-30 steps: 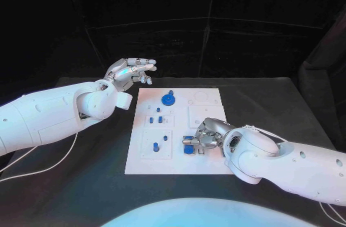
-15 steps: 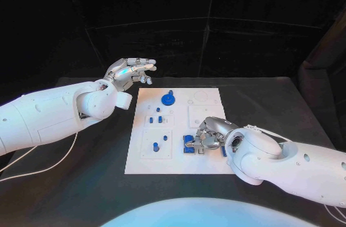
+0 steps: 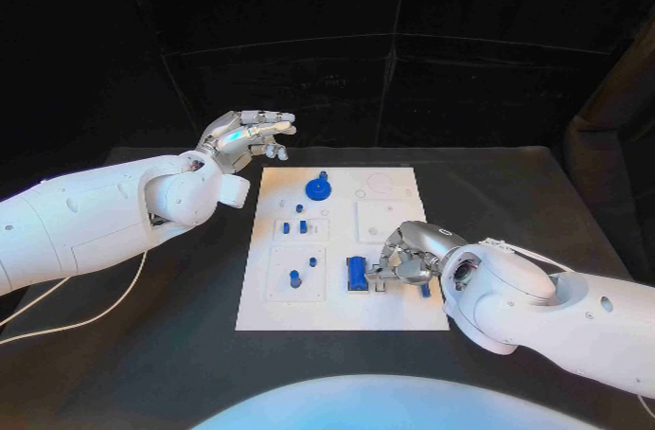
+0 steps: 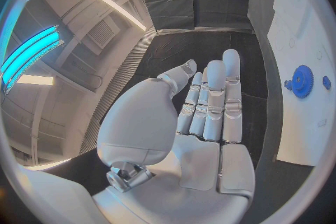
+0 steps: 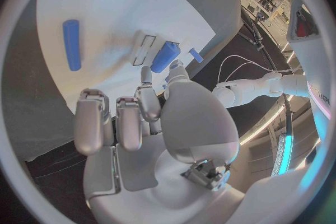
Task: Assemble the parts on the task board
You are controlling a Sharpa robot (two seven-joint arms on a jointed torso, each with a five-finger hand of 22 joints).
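Across the head view's middle lies the task board [image 3: 342, 250], white on the black table [image 3: 164, 354]. The right hand [image 3: 405, 259] sits low right of centre over the board's lower right part, fingers curled beside a long blue part [image 3: 356, 273] that lies flat; whether they touch it I cannot tell from here. The left hand [image 3: 249, 136] hangs upper left, just past the board's top corner, fingers loosely bent around nothing. A blue gear [image 3: 320, 188] stands near the board's top; small blue pegs [image 3: 293, 227] sit left of centre. The risk, as I judge it: the right hand's bulk could nudge the long part out of line. The board's right edge is close to that hand, while bare table opens to the right.

At the left wrist view's centre, the left hand [image 4: 203, 117] is part open, holding nothing; the gear [image 4: 302, 80] shows at right, well apart.

Centre of the right wrist view, the right hand [image 5: 140, 112] has fingertips near a short blue part [image 5: 166, 56] without clasping it; another blue bar [image 5: 71, 43] lies upper left, apart.
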